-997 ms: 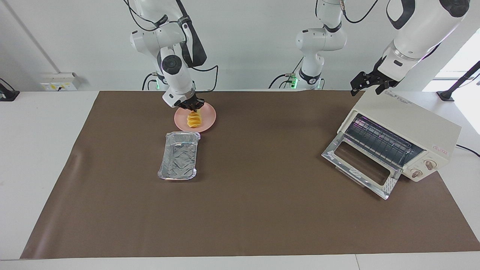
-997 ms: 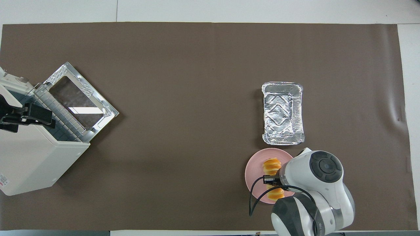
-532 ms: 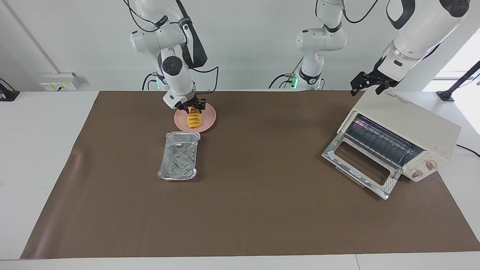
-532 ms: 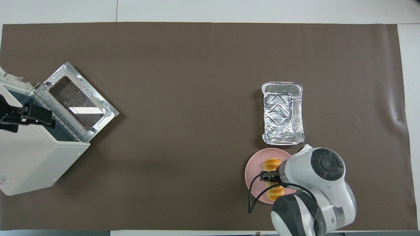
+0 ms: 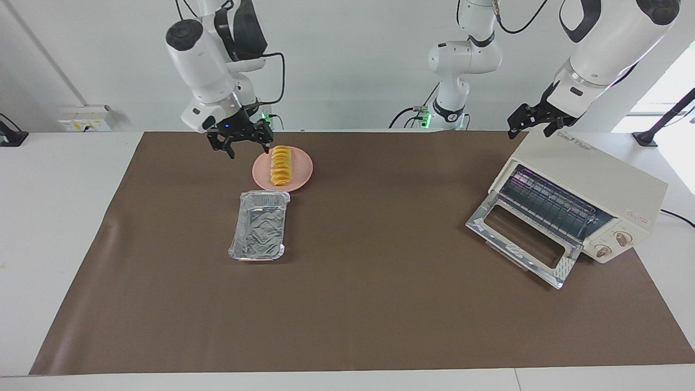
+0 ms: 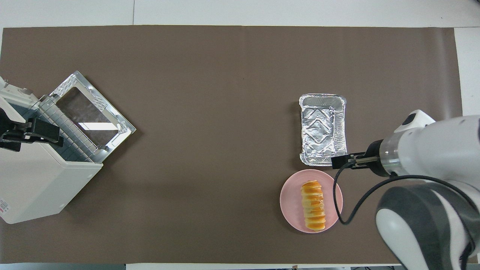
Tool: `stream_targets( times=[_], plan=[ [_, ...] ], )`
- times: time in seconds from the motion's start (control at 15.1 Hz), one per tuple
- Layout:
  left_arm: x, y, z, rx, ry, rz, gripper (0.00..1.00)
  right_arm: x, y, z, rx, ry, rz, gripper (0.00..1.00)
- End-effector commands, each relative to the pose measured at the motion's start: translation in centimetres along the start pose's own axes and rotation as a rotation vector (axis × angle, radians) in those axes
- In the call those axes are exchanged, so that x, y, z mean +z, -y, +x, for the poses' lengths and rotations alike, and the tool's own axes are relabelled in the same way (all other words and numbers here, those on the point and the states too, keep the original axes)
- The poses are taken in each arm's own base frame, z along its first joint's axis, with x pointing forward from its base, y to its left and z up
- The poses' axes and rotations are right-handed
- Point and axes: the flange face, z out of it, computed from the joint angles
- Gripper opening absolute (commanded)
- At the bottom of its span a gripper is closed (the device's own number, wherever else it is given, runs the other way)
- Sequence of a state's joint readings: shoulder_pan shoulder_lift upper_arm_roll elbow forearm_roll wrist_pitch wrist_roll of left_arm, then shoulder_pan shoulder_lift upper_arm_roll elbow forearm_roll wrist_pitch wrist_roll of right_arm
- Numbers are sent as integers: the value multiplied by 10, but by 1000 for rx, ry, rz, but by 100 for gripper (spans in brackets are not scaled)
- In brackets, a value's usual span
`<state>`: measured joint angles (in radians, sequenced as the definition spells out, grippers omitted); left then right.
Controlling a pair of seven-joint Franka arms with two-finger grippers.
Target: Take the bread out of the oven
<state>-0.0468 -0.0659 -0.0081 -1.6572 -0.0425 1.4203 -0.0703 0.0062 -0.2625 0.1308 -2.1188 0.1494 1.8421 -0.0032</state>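
Brown matting (image 5: 380,304) carries bread (image 5: 280,164) on a plate (image 5: 301,172); right gripper (image 5: 242,144) hangs spread-fingered beside it, left gripper (image 5: 535,122) open.

the bread (image 5: 280,164) is lying on the plate (image 5: 301,175), out of the oven (image 5: 581,196) sitting at the left arm's end; the foil tray (image 5: 259,225) is sitting just beside the plate, farther from the robots.
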Motion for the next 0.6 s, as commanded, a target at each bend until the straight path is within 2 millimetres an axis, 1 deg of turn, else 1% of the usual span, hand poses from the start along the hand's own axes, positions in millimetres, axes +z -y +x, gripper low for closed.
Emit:
stream_targets(
  times=[0.0, 0.13, 0.2, 0.27, 0.4, 0.53],
  plan=[
    [-2, 2, -4, 5, -17, 18, 100, -49, -38, 26, -88, -10, -97, 100],
    [-2, 1, -4, 7, -17, 17, 100, -77, -53, 47, -78, -17, -124, 100],
    [-2, 2, -4, 5, -17, 18, 100, -88, -61, 54, -63, -34, -129, 100],
    [-2, 2, -4, 5, -17, 18, 100, -96, -67, 57, -53, -39, -132, 100],
    [-2, 2, -4, 5, -17, 18, 100, -105, -81, 58, -22, -54, -136, 100],
    [-2, 2, -4, 5, -17, 18, 100, -103, -90, 59, -7, -55, -146, 100]
  ],
)
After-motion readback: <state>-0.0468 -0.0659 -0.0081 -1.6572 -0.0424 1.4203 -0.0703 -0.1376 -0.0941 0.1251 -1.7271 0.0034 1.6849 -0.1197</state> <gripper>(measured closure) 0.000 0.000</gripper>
